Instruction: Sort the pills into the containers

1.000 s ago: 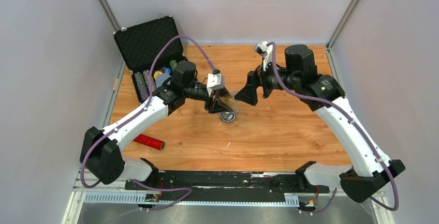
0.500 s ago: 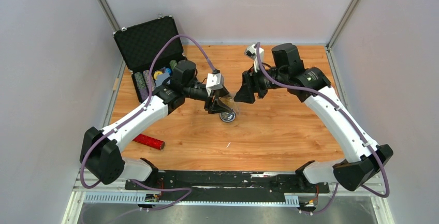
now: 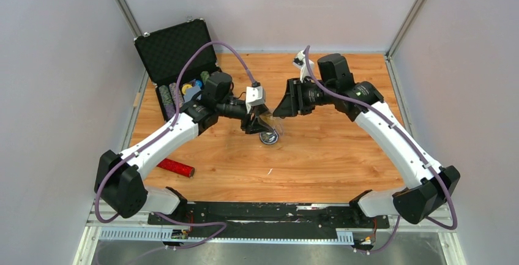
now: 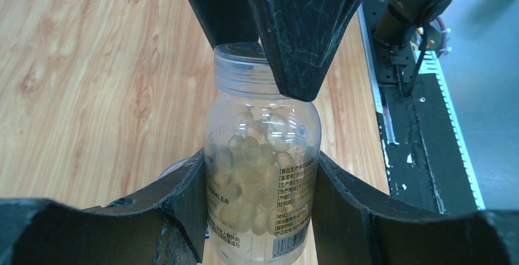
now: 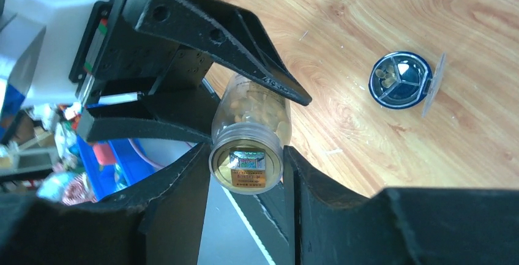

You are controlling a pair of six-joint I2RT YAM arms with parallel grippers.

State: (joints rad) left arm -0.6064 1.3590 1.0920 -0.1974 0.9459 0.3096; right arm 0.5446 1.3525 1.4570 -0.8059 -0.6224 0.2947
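My left gripper (image 4: pixel 260 158) is shut on the body of a clear pill bottle (image 4: pixel 263 179) full of pale yellow pills, holding it above the table. The bottle's clear screw cap (image 4: pixel 245 72) points toward my right gripper (image 5: pixel 246 152), whose two dark fingers press on either side of the cap (image 5: pixel 246 168). In the top view both grippers meet at the bottle (image 3: pixel 270 119) over the middle of the table. Just below stands the small round container (image 5: pixel 374 82), dark-rimmed with three compartments. A few pills lie in one compartment, and a clear lid (image 5: pixel 433 85) hangs at its side.
An open black poker-chip case (image 3: pixel 177 51) with rows of chips stands at the back left. A red cylinder (image 3: pixel 176 167) lies near the left arm's base. The wooden table (image 3: pixel 343 155) is walled on three sides.
The right arm has swung left to the bottle and its jaws have closed in from wide open onto the cap. The left arm and bottle have stayed put.
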